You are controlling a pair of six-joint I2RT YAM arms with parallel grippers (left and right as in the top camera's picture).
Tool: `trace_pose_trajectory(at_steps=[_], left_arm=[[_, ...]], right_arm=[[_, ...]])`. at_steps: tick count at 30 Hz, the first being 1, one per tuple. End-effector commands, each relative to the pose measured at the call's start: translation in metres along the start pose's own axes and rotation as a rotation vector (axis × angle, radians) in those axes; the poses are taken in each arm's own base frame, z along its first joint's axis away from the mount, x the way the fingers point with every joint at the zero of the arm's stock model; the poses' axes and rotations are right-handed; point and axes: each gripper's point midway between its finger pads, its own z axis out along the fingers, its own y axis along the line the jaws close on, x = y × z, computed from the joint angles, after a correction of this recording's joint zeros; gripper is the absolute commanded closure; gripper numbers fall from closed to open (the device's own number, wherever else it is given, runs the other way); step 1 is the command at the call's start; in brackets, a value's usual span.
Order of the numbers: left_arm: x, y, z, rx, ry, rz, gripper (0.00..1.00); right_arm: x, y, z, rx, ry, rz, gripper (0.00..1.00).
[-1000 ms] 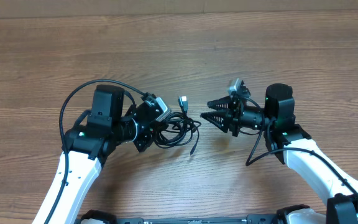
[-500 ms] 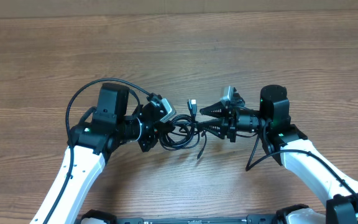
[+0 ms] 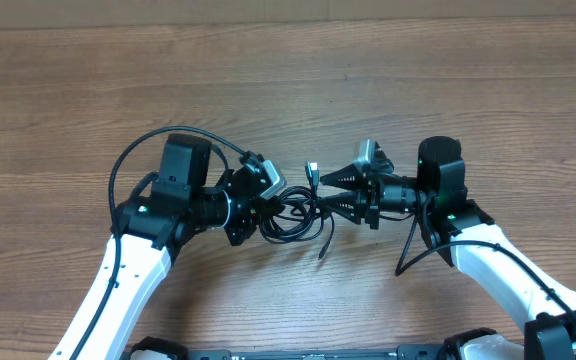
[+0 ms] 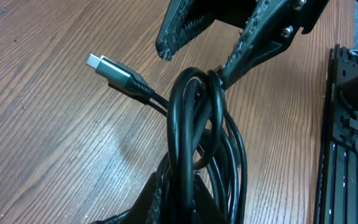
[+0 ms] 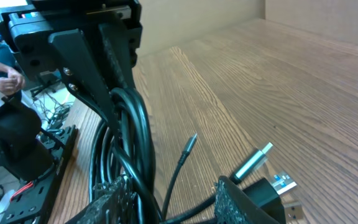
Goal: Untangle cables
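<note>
Right fingers (image 3: 340,178) nearer — glossy cables (image 3: 293,210) (looped).

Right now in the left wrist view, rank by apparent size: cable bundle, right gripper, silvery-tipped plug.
1. cable bundle, close to the lens and cropped.
2. right gripper, also cropped, so the order of these two is unsure.
3. silvery-tipped plug, clearly smallest.

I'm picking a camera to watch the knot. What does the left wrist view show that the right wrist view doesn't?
Only left wrist: the right claw head-on, open, straddling the cables. Only right wrist: the left claw head-on, clamping them, plus a thin pin-tipped plug end. Both: the tangled cables on the wooden table.
</note>
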Motion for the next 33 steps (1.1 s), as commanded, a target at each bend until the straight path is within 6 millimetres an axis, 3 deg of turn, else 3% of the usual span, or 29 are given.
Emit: trace_pose_trajectory(at_steps=[1,5,7,16,28,33], left_arm=[[-0.018,-0.017,0.000,0.072,-0.055,0.056,0.96],[-0.018,-0.016,0.001,0.065,-0.049,0.052,0.96],[-0.017,-0.015,0.001,0.062,-0.048,0.052,0.96],[-0.013,-0.007,0.001,0.018,-0.024,0.018,0.96],[0.013,0.022,-0.001,-0.169,0.100,-0.157,0.96],[0.025,0.025,-0.004,-0.203,0.147,-0.195,0.96]], right_arm=[[-0.015,0.006,0.004,-0.016,-0.019,-0.074,0.60],[-0.017,0.006,0.004,-0.016,-0.024,-0.085,0.87],[-0.017,0.006,0.004,-0.016,-0.024,-0.085,0.96],[-0.018,0.006,0.004,-0.016,-0.025,-0.086,0.96],[-0.020,0.005,0.003,-0.013,-0.032,-0.098,0.96],[-0.020,0.005,0.003,-0.012,-0.033,-0.101,0.96]])
